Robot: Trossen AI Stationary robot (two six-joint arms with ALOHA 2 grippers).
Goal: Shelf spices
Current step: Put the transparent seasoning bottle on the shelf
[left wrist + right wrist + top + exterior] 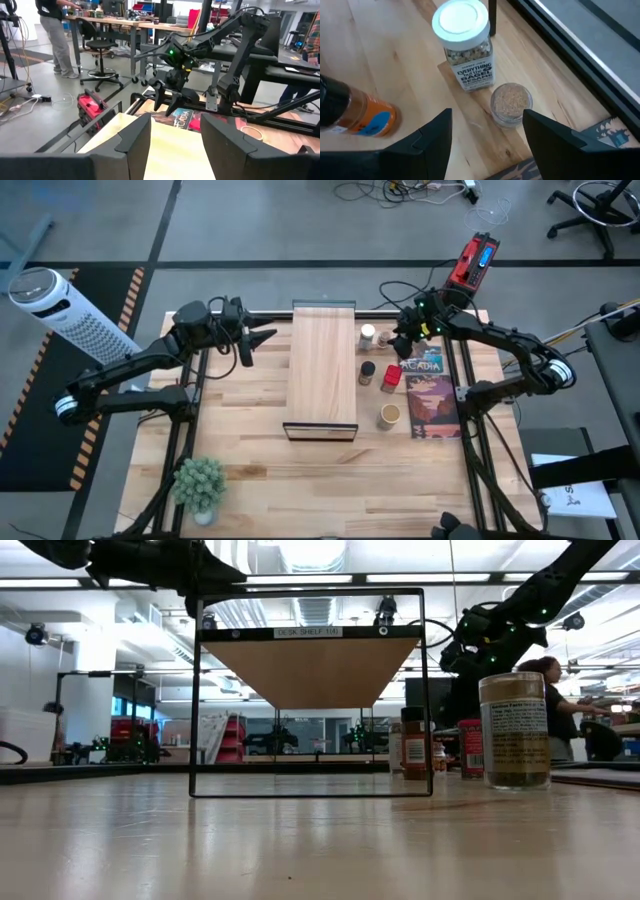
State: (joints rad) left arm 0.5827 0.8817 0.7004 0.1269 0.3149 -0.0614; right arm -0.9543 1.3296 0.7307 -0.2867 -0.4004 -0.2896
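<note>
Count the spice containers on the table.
5, all right of the shelf: white-capped jar at the back, small seed jar beside it near the right claw, black-lidded jar and red tin midway, tan-topped jar nearest the front.

My two arms are dark, almost black, built from slim tubular links with chunkier blocky joints. The left arm [150, 360] has a pale ring at its elbow, and the right arm [510, 345] shows a similar light band at its elbow. I see small green lights glowing on the right arm's wrist housing, just behind the fingers. Thin black cables run along the links toward each wrist. The left gripper [172, 145] has two broad, flat, matte black fingers [132, 140] with angled, faceted tips. The right gripper [487, 137] carries the same wedge-shaped black fingers [437, 135], smooth and unmarked.
</note>
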